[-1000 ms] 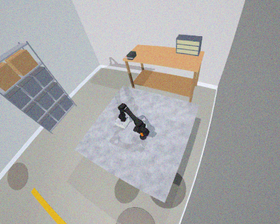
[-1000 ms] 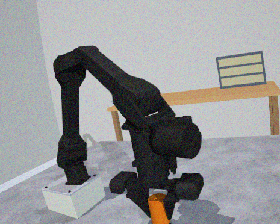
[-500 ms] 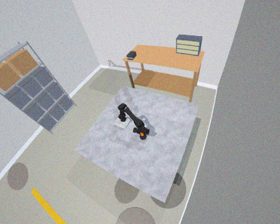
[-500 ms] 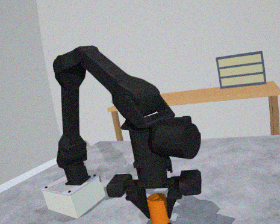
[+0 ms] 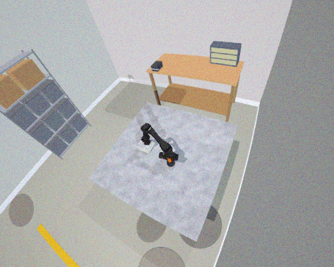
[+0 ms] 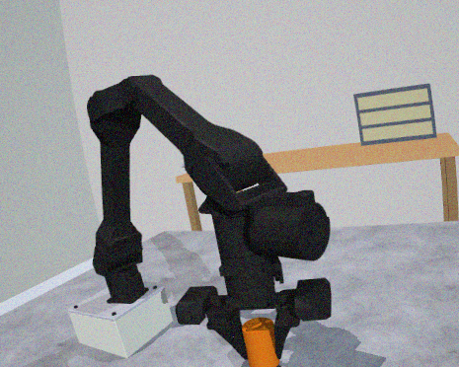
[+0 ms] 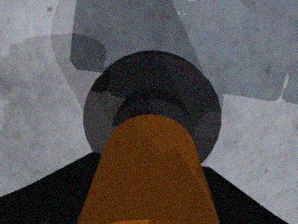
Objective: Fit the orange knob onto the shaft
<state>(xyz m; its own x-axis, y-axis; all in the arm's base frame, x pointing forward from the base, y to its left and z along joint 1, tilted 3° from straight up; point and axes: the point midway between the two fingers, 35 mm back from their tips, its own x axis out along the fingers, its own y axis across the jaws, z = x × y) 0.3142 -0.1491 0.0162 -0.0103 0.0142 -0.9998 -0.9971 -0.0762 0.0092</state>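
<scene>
My gripper (image 6: 259,340) (image 5: 169,160) is shut on the orange knob (image 6: 260,341) (image 7: 148,189) (image 5: 170,161), a plain orange cylinder held upright between the black fingers. In the wrist view the knob points down at the round dark pedestal (image 7: 100,112), whose rim shows around the knob's far end. The knob covers the middle of the pedestal, so the D-shaped shaft is hidden. In the exterior view the knob's lower end runs off the bottom edge and the pedestal is out of view. I cannot tell whether the knob touches the pedestal.
The arm's white base block (image 6: 117,323) (image 5: 145,146) stands on the grey mottled mat (image 5: 189,179) (image 6: 404,276) left of the gripper. A wooden table (image 5: 197,69) (image 6: 349,153) with a drawer box (image 5: 225,53) (image 6: 395,113) stands at the back. A shelf rack (image 5: 31,104) leans at the left.
</scene>
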